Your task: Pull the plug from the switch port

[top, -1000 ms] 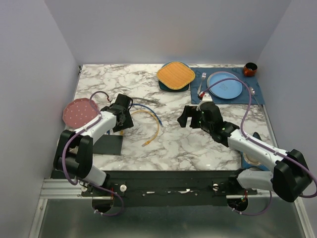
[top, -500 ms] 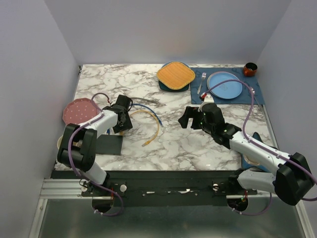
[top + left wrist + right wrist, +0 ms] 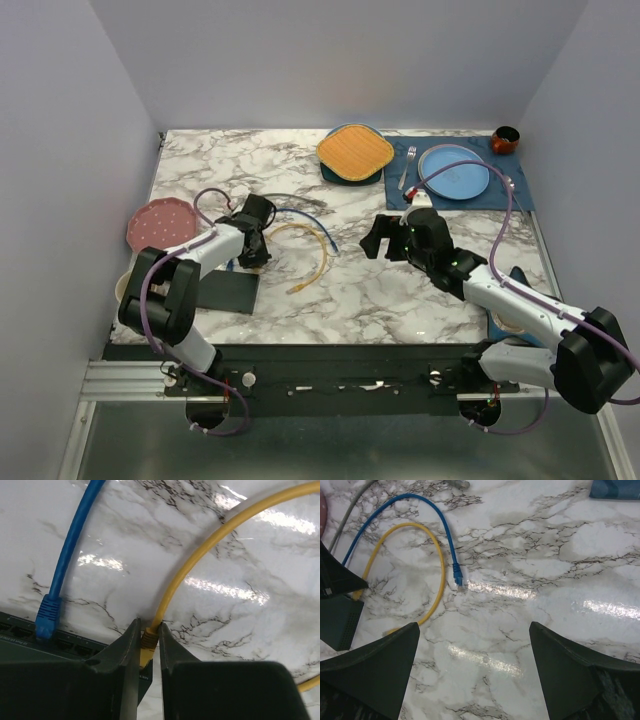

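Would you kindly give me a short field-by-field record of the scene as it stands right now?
left gripper: shut on the yellow plug at the port edge of the switch
yellow plug seating: cannot tell, the fingers hide the port
blue plug: at a switch port, beside the yellow one
yellow cable: curves away over the marble table
blue cable: far end lies loose on the table
right gripper: open, holding nothing, above the table
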